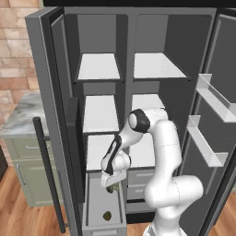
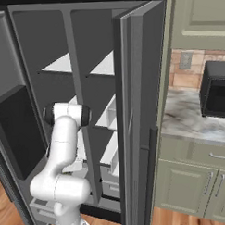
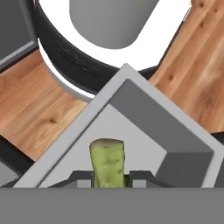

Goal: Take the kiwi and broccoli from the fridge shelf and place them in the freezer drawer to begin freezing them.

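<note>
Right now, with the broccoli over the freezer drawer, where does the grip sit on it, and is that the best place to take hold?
The gripper is shut on the broccoli at its pale stem, which juts forward between the fingertips. That looks right: the stem is narrow and straight-sided, unlike the lumpy head. The kiwi already lies in the freezer drawer.

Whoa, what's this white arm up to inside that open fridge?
The robot arm is moving vegetables into the freezer drawer at the bottom left of the open fridge. Its pincer is shut on the broccoli, held over the pulled-out drawer. The kiwi already lies on the drawer's floor, near its front.
</note>
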